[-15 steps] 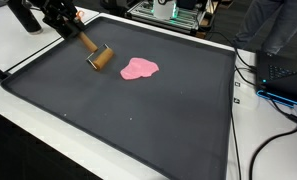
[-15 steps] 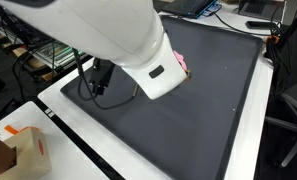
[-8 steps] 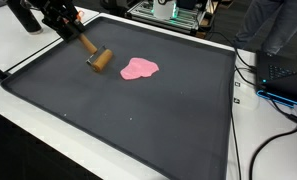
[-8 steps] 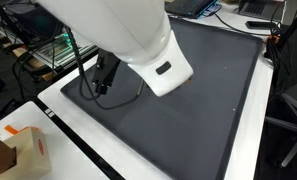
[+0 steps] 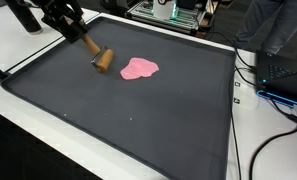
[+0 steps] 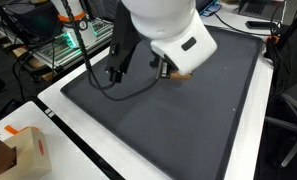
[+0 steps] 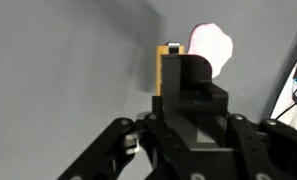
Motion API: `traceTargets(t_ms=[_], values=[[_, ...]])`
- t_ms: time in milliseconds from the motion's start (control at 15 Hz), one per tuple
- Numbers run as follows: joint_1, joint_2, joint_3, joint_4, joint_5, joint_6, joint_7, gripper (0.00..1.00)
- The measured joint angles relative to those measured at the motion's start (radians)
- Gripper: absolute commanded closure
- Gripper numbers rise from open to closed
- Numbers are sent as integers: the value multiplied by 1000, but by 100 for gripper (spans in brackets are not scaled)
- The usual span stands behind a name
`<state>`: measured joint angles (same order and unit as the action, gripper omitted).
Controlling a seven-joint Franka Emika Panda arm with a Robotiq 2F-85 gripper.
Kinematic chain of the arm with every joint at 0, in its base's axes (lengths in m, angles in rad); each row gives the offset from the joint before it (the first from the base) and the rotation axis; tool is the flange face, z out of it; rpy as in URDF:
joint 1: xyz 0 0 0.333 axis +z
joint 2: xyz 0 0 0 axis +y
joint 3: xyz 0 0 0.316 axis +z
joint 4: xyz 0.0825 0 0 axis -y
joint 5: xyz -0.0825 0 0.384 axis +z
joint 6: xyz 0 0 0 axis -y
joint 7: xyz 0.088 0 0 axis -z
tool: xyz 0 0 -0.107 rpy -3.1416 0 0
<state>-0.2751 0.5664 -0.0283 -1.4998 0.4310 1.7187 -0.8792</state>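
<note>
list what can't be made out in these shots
- pink dough: largely hidden behind the white arm in an exterior view
- roller head: wrist view, mostly behind the gripper
- whether roller touches the mat: too small in both exterior views

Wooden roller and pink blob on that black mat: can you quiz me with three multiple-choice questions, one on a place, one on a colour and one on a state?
1. Where does the pink dough lie?
A) on the dark mat
B) on the floor
C) in a bowl

2. What colour is the head of the roller?
A) blue
B) light brown
C) green

3. How is the gripper?
A) open and empty
B) shut on the roller's handle
C) resting on the dough

Answers:
1 A, the mat shows all around the dough.
2 B, bare wood shows in the wrist view.
3 B, the handle runs up between its fingers.
</note>
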Motion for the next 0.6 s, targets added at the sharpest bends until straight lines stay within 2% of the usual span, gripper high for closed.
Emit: traceTargets(t_ms=[333,600], values=[[65,-43,27,-6,-78,0,29,77],[145,-84,54,-28,-176,0,53,77]])
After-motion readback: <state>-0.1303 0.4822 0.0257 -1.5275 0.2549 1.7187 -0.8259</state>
